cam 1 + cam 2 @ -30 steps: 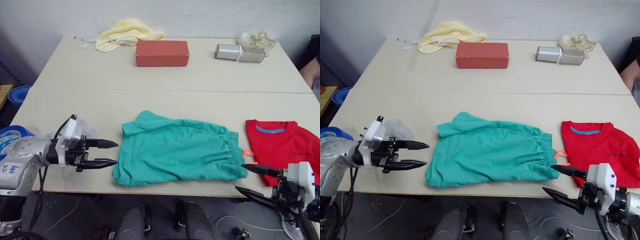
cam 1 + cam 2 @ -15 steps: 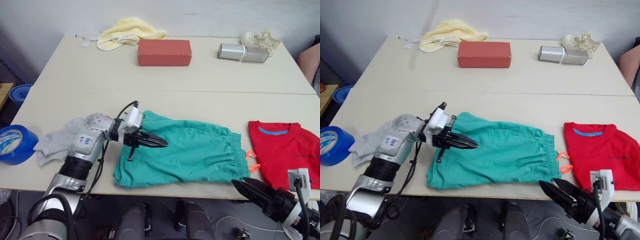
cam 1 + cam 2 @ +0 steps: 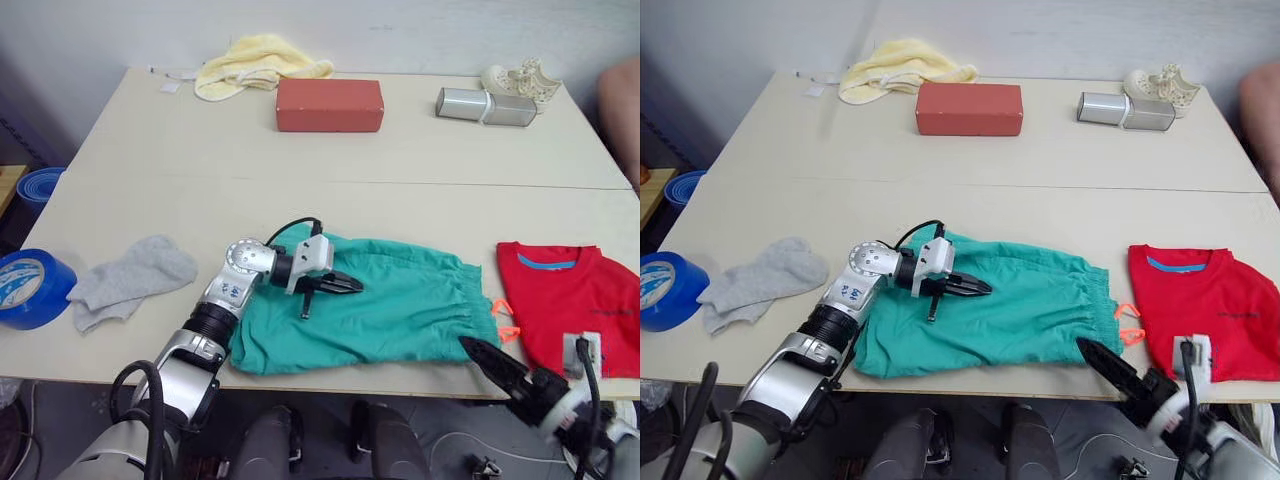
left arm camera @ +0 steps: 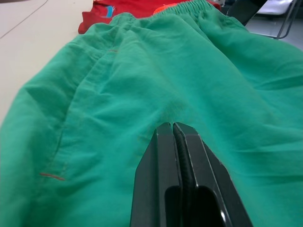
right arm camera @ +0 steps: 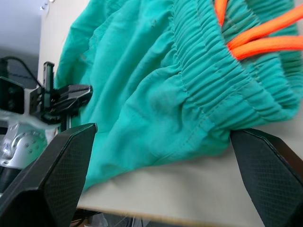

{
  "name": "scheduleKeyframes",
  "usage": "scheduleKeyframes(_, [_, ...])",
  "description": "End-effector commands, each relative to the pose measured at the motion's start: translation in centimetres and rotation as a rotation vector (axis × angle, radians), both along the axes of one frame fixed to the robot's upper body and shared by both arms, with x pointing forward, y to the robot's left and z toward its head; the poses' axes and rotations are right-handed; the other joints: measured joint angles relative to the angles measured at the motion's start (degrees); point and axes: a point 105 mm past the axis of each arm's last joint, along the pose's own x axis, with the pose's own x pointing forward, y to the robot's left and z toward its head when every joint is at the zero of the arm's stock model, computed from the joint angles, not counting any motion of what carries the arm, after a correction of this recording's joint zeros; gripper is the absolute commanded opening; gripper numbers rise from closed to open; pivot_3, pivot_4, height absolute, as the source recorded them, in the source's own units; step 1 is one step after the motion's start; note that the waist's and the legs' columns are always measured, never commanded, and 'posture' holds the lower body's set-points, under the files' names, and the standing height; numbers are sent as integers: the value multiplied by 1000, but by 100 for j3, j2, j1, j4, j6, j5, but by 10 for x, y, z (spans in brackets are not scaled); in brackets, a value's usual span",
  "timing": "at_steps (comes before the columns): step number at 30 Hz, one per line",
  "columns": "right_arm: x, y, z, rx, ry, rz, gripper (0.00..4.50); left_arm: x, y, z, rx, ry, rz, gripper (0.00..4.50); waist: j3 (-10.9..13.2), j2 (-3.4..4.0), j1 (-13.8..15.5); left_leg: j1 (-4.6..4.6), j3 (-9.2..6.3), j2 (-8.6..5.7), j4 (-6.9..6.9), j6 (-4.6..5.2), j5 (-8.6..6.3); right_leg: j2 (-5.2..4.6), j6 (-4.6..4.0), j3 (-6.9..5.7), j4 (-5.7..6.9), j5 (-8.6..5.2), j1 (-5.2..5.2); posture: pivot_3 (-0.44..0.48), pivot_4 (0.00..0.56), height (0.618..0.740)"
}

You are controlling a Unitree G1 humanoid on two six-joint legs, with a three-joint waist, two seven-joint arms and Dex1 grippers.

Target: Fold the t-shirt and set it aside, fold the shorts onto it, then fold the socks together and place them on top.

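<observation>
The teal shorts [image 3: 400,310] lie flat near the table's front edge, waistband and orange drawstring [image 3: 503,318] toward the right. My left gripper [image 3: 355,285] is shut, its tips resting on the shorts' left half; the left wrist view shows its fingers [image 4: 163,156] pressed together against the fabric. My right gripper [image 3: 480,358] stands open at the front edge by the waistband corner, with the corner between its spread fingers [image 5: 61,165] and nothing gripped. The red t-shirt [image 3: 565,300] lies folded to the right of the shorts. The grey socks [image 3: 125,280] lie at the left.
At the back stand a pale yellow cloth [image 3: 255,65], a red block [image 3: 328,105], a silver cylinder [image 3: 480,105] and a small white shoe [image 3: 525,75]. A blue tape roll [image 3: 30,290] sits at the left edge. A person's arm [image 3: 622,100] shows at the far right.
My left gripper shut and swung right from beside the shorts onto them, uncovering the socks. My right gripper opened wider and moved in under the waistband corner. The camera shifted slightly.
</observation>
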Motion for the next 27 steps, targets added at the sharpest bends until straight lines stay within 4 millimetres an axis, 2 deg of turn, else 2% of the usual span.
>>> scheduleKeyframes(1, [4, 5, -7, 16, 30, -14, 4500, 2, -1, 5, -11, -27, 8, 67, 0, 0, 9, -1, 0, 0, 1, -7, 4, 0, 0, 0, 1, 0, -1, 0, 150, 740])
scheduleKeyframes(6, [32, 20, -4, 70, -31, -25, 4500, 0, -1, -3, -3, -7, 14, 67, -9, -23, -36, 0, -2, 1, 3, -18, 11, 2, 2, -2, 1, 1, 2, 0, 150, 740])
scheduleKeyframes(9, [44, 25, -9, 60, -38, -35, 4500, -1, -1, -6, 3, 10, 20, 67, -10, -22, -67, 1, 4, 1, 7, 3, 9, 0, 4, 3, 3, 11, 4, 0, 150, 740])
scheduleKeyframes(13, [57, 23, -22, 5, -22, -89, 4500, -1, -2, -13, 17, 24, 37, 67, -13, -25, -67, 4, 1, 2, 6, 5, 14, 1, 0, 2, 6, 14, 5, 0, 150, 740])
scheduleKeyframes(16, [55, 18, -17, -7, -34, -113, 4500, 0, -1, -15, 35, 12, 49, 67, -18, -32, -66, 5, 1, 2, 6, 6, 14, 0, 0, 2, 6, 15, 6, 0, 150, 740])
scheduleKeyframes(21, [34, 6, 1, -33, -43, -91, 4500, 6, 6, -16, 45, 9, 86, 67, -19, -31, 21, 2, -2, 1, 4, 6, 13, -3, 0, 1, 1, 15, 6, 0, 150, 740])
scheduleKeyframes(27, [18, -7, 7, -18, 2, -119, 4500, 7, 10, -21, 58, 15, 114, 67, -21, -29, 4, -6, -1, -1, 5, 18, 6, -4, 8, 1, -16, 20, 7, 0, 150, 740])
